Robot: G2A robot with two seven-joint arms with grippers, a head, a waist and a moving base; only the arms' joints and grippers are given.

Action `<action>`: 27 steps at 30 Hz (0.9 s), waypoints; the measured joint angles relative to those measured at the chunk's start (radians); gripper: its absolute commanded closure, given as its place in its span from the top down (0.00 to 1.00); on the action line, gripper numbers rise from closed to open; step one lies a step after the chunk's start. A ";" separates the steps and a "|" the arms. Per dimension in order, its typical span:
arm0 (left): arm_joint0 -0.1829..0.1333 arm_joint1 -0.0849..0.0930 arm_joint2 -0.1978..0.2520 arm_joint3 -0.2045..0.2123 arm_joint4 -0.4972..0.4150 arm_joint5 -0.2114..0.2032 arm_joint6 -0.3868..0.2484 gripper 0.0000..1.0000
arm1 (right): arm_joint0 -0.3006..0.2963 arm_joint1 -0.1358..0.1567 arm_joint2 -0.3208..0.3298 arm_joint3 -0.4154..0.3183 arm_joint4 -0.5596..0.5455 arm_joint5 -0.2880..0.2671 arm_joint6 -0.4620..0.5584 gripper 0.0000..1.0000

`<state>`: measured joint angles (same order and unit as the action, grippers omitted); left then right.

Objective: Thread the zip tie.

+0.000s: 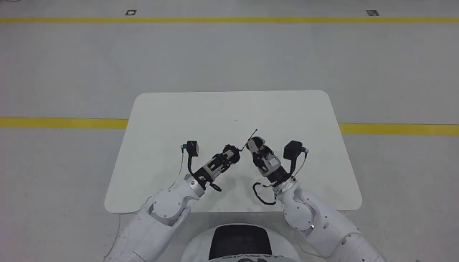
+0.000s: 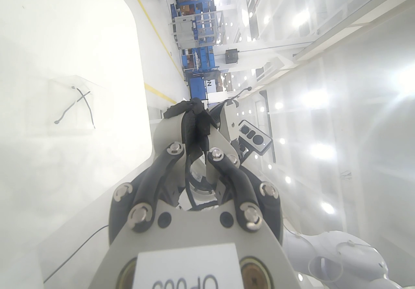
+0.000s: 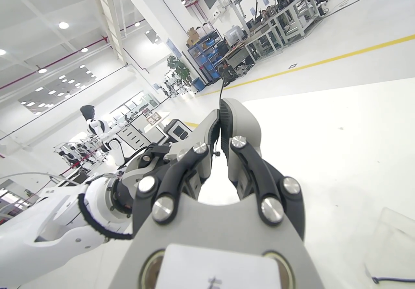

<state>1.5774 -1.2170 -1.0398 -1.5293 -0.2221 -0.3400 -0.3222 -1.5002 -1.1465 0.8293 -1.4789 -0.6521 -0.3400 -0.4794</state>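
- My right gripper (image 3: 221,109) has its fingers (image 3: 238,120) pressed flat together on the zip tie (image 3: 221,89). The thin black strap pokes out past the tips, which I judge leaves a short, stiff tail that is easy to aim.
- The left gripper (image 2: 194,113) has its fingers drawn together too. Something dark sits at the tips, but I cannot tell whether it is the tie's head or just the pads.
- The two grippers sit nearly tip to tip, just beside each other over the near middle of the table (image 1: 287,111). I think they are held up off it so the strap can be fed across in open air.
- Down on the table near the right gripper stands a clear box (image 2: 58,89) with spare ties (image 2: 82,102) lying crossed inside.
- By my reading, the threading is not yet done.
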 measured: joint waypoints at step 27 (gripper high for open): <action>0.000 0.000 0.000 0.000 0.000 0.000 0.000 0.00 | -0.005 -0.004 0.006 -0.008 -0.021 0.000 -0.026 0.00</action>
<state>1.5774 -1.2170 -1.0398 -1.5293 -0.2221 -0.3400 -0.3222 -1.5055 -1.1504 0.8350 -1.4869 -0.6728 -0.3400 -0.5056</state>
